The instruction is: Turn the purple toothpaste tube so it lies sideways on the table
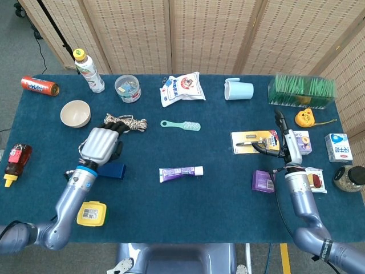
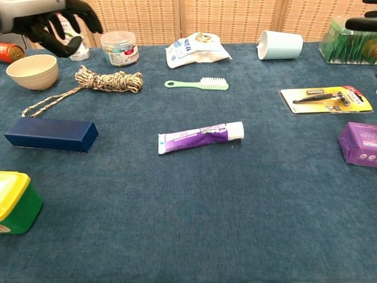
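Observation:
The purple toothpaste tube (image 1: 180, 173) (image 2: 199, 137) lies flat and crosswise on the blue table, white cap toward the right, with nothing touching it. My left hand (image 1: 100, 144) (image 2: 58, 25) hovers far to its left, above the dark blue box (image 1: 113, 169), fingers apart and holding nothing. My right hand (image 1: 287, 145) is raised at the right side beside the razor pack (image 1: 251, 141), fingers loosely spread and empty; only a fingertip shows at the chest view's top right edge.
A green toothbrush (image 1: 180, 125), coiled rope (image 1: 125, 122), cream bowl (image 1: 75, 113), yellow box (image 1: 90, 213) and purple box (image 1: 262, 181) surround the tube. Bottle, jar, snack bag, blue cup (image 1: 238, 89) and green container stand along the back. Small cartons sit at the right.

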Tool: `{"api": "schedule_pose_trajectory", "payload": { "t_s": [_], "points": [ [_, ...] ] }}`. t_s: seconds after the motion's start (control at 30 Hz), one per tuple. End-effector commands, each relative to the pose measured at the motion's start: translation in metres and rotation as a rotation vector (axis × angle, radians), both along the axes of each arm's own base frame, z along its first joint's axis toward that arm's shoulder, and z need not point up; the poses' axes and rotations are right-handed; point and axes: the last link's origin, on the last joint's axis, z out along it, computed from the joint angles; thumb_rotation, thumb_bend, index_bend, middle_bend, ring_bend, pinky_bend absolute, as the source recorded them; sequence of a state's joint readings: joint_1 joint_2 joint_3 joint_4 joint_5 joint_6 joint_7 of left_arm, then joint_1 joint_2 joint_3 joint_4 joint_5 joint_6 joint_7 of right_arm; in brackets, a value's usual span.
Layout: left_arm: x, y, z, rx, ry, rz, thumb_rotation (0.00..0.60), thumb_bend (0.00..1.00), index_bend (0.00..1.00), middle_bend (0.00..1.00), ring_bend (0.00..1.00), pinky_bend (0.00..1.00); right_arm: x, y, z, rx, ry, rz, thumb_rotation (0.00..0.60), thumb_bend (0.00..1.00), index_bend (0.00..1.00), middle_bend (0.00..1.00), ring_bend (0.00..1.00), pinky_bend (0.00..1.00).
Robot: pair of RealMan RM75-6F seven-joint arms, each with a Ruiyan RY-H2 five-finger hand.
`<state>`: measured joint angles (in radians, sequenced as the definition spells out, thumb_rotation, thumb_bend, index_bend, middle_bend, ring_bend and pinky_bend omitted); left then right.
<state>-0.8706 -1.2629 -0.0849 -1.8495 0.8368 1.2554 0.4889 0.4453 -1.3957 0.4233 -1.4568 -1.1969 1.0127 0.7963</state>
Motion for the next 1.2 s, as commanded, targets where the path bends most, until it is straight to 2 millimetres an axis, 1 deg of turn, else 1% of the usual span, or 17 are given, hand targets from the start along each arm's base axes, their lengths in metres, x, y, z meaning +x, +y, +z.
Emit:
{"api": "schedule_pose_trajectory", "payload": {
  "t_s": [0.03, 0.13, 0.2, 0.23, 0.37, 0.47, 0.5, 0.53, 0.7, 0.9, 1.0, 1.1, 1.2],
  "points": [
    [-0.025, -0.008, 0.015, 0.051, -0.009, 0.03, 0.579, 0.61, 0.27, 0.26, 0.24, 0.31, -0.007, 0.005, 0.001, -0.003, 0.089, 0.008, 0.598, 0.0, 0.0, 0.0, 0.0, 0.0],
    [-0.044, -0.015, 0.026, 0.088, -0.023, 0.053, 0.578, 0.61, 0.28, 0.27, 0.25, 0.31, -0.014, 0.009, 0.001, -0.001, 0.164, 0.015, 0.6, 0.0, 0.01, 0.0, 0.0, 0.0],
    [-0.073, -0.027, 0.044, 0.151, -0.045, 0.104, 0.579, 0.61, 0.28, 0.27, 0.25, 0.32, -0.027, 0.015, 0.006, -0.01, 0.298, 0.022, 0.6, 0.0, 0.02, 0.0, 0.0, 0.0],
    [-0.083, -0.033, 0.05, 0.16, -0.055, 0.106, 0.579, 0.61, 0.28, 0.27, 0.25, 0.32, -0.03, 0.018, 0.008, -0.019, 0.332, 0.024, 0.6, 0.0, 0.03, 0.0, 0.0, 0.0],
    [-0.111, -0.052, 0.061, 0.17, -0.07, 0.138, 0.578, 0.61, 0.28, 0.27, 0.24, 0.32, -0.04, 0.027, 0.013, -0.027, 0.422, 0.018, 0.6, 0.0, 0.06, 0.0, 0.0, 0.0],
    [-0.123, -0.062, 0.066, 0.182, -0.072, 0.154, 0.577, 0.61, 0.28, 0.27, 0.24, 0.32, -0.045, 0.033, 0.016, -0.032, 0.462, 0.012, 0.6, 0.0, 0.07, 0.0, 0.0, 0.0],
    [-0.133, -0.069, 0.072, 0.203, -0.064, 0.172, 0.577, 0.61, 0.28, 0.27, 0.23, 0.32, -0.051, 0.037, 0.018, -0.036, 0.516, 0.009, 0.6, 0.0, 0.07, 0.0, 0.0, 0.0],
    [-0.138, -0.073, 0.074, 0.213, -0.063, 0.172, 0.578, 0.61, 0.28, 0.27, 0.23, 0.32, -0.053, 0.041, 0.019, -0.039, 0.544, 0.009, 0.6, 0.0, 0.08, 0.0, 0.0, 0.0],
    [-0.158, -0.089, 0.083, 0.246, -0.078, 0.17, 0.577, 0.61, 0.28, 0.27, 0.23, 0.32, -0.062, 0.056, 0.022, -0.034, 0.669, 0.002, 0.6, 0.0, 0.08, 0.0, 0.0, 0.0],
    [-0.172, -0.106, 0.086, 0.266, -0.115, 0.141, 0.576, 0.61, 0.28, 0.27, 0.22, 0.32, -0.07, 0.073, 0.027, -0.04, 0.779, -0.008, 0.6, 0.0, 0.1, 0.0, 0.0, 0.0],
    [-0.182, -0.121, 0.091, 0.296, -0.135, 0.16, 0.577, 0.61, 0.28, 0.27, 0.21, 0.32, -0.076, 0.089, 0.033, -0.051, 0.844, -0.028, 0.6, 0.0, 0.11, 0.0, 0.0, 0.0],
    [-0.187, -0.129, 0.093, 0.304, -0.138, 0.167, 0.577, 0.61, 0.28, 0.27, 0.21, 0.32, -0.077, 0.098, 0.036, -0.06, 0.868, -0.037, 0.6, 0.0, 0.11, 0.0, 0.0, 0.0],
    [-0.191, -0.139, 0.095, 0.303, -0.145, 0.177, 0.577, 0.61, 0.28, 0.27, 0.21, 0.32, -0.079, 0.112, 0.043, -0.06, 0.91, -0.053, 0.6, 0.0, 0.1, 0.0, 0.0, 0.0]
  ]
}}
